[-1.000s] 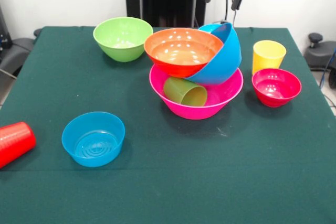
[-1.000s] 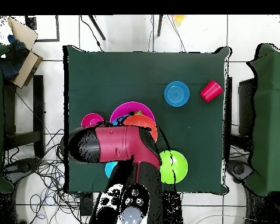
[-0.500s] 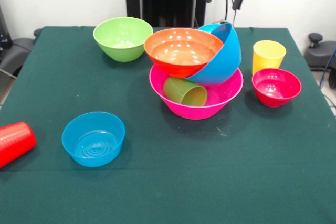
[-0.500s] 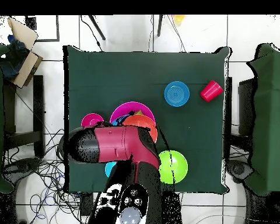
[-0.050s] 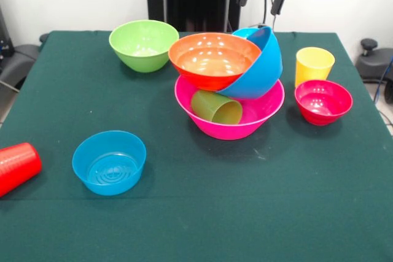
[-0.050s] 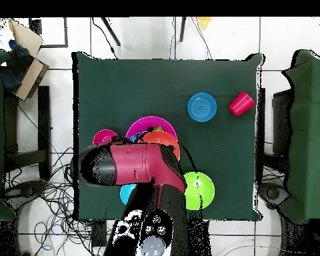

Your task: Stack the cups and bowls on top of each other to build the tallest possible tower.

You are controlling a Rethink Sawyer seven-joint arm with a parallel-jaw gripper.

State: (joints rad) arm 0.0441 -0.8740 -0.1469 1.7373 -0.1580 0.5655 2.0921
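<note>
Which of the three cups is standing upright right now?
The yellow cup, standing mouth-up beside the magenta-red bowl. The red cup lies on its side at the table edge, and the green cup lies tipped inside the pink bowl.

You are not seeing any readable text, label, brand, number or sign in either view. The bowls, the cups and the bench cloth are showing plain colours only, and the arm's red housing is showing no lettering that you can make out.
</note>
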